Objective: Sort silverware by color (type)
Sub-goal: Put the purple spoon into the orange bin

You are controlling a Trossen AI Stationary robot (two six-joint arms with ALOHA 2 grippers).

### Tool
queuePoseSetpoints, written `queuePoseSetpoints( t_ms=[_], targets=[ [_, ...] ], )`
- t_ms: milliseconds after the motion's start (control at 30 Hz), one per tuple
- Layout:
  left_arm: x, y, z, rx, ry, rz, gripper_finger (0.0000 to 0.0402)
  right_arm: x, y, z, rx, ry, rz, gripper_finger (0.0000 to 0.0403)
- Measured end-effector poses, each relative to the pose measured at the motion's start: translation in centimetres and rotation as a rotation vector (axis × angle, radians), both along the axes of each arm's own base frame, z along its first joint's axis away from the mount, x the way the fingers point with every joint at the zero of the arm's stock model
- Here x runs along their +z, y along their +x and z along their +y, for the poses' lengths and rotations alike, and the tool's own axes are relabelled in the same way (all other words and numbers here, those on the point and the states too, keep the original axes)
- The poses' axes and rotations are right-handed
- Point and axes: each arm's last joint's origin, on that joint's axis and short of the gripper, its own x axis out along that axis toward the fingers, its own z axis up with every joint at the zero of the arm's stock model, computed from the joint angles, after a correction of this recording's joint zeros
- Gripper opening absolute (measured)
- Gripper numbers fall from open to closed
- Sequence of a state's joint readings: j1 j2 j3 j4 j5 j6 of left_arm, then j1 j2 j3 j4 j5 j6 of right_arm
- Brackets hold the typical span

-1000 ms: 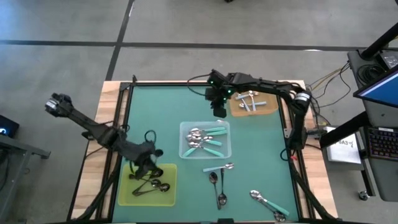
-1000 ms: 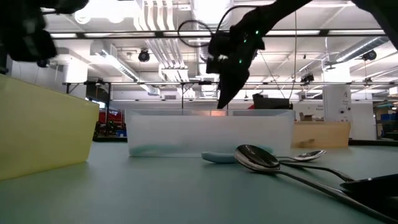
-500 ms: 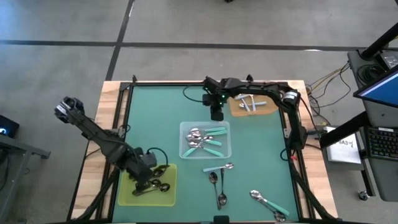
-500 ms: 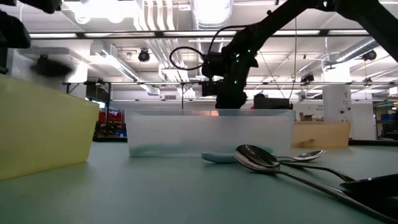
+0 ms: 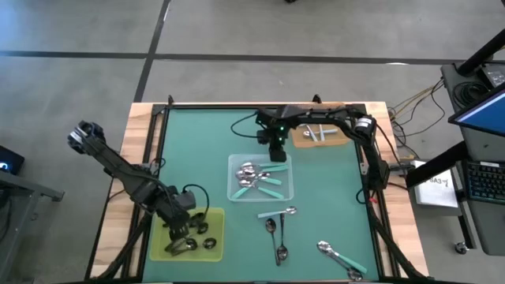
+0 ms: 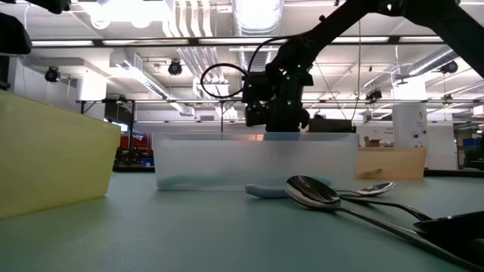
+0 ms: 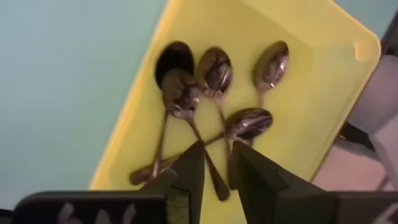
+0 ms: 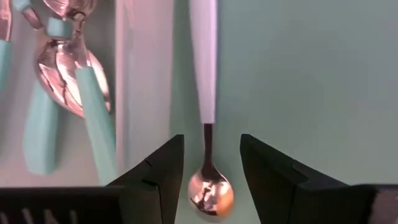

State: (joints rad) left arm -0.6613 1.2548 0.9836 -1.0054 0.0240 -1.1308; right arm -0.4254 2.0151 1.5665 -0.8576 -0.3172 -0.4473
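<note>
Several dark spoons (image 7: 214, 68) lie in the yellow-green tray (image 5: 189, 234). My left gripper (image 7: 217, 171) hangs over their handles, open by a narrow gap, with one thin handle (image 7: 208, 168) running beneath that gap. Teal-handled spoons (image 5: 264, 177) lie in the clear tray (image 5: 237, 193), and pale spoons (image 5: 318, 130) lie in the orange-brown tray. My right gripper (image 5: 276, 146) is open at the clear tray's far wall. A pale-handled spoon (image 8: 204, 62) lies on the table outside that wall, its bowl (image 8: 209, 190) between the fingers and apart from them.
More spoons lie loose on the green table: one teal-handled (image 5: 276, 212), two dark (image 5: 276, 237), and two near the right front corner (image 5: 339, 257). A raised frame edges the table (image 5: 162, 158). The clear tray (image 6: 253, 160) hides the right fingertips in the low view.
My left gripper has moved toward the table's near edge, well above the spoons in the yellow-green tray. My right gripper has travelled from beside the orange-brown tray toward the near edge and down to the clear tray's far wall, turning from slanted to pointing down.
</note>
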Motion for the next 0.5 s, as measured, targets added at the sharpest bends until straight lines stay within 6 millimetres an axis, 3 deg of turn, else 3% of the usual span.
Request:
queuePoseSetpoints(
  t_ms=[267, 500],
  targets=[
    [0.8, -1.1, 1.1, -0.003, 0.069, -0.027, 0.0073, -0.2, 0.5, 1.2, 0.038, -0.002, -0.004, 0.0151],
    [1.2, -1.5, 1.7, -0.035, 0.138, -0.07, 0.0073, -0.9, 0.8, 1.0, 0.051, -0.041, -0.072, 0.0142]
  ],
)
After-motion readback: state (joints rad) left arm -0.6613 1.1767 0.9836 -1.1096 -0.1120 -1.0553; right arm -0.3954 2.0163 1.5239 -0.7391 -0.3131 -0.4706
